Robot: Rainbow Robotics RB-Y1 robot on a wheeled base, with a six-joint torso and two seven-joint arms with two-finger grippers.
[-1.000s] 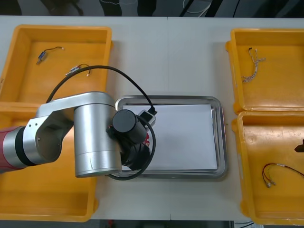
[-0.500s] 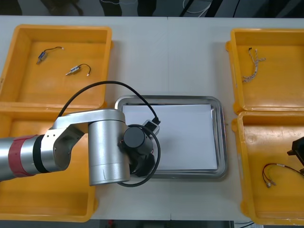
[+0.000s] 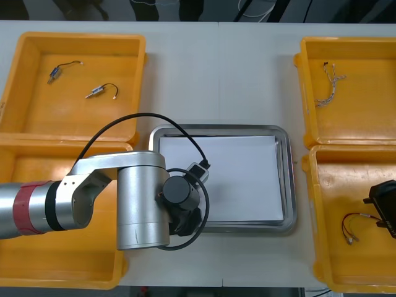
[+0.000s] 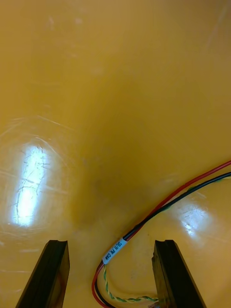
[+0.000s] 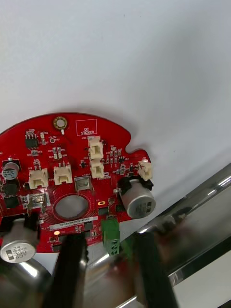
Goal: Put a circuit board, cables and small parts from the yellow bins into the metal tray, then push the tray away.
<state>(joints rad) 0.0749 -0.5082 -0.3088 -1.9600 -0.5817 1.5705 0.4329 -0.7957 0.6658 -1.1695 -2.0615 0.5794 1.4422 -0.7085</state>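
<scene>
**While your left gripper (image 5: 109,243) stands open at the round red circuit board (image 5: 72,183) in the metal tray (image 3: 288,179), your right gripper (image 4: 110,243) hangs spread above a cable**

Where your left fingers (image 5: 72,269) rise, they stand open at the board's near edge, with a green connector block between them. The board shows against the tray's white inside, close to the shiny rim at the tray's near left corner. You cannot tell whether it touches the white surface. In the front view your left arm's silver wrist covers that corner, and the arm extends in over the near left yellow bin (image 3: 62,272).

Your right fingers (image 4: 50,274) stand wide apart and grip nothing, low over the floor of the near right yellow bin (image 3: 322,247). A red and black cable (image 4: 183,192) with a white label runs between them. You cannot tell whether either finger touches it. The front view puts this gripper at the bin's outer side, just beside the cable.

Farther out, the far left yellow bin (image 3: 25,74) holds two small metal parts (image 3: 102,91), each with a thin lead, lying apart. The far right yellow bin (image 3: 371,124) holds a pale twisted cable (image 3: 328,83). All of it sits on the light counter (image 3: 223,68).
</scene>
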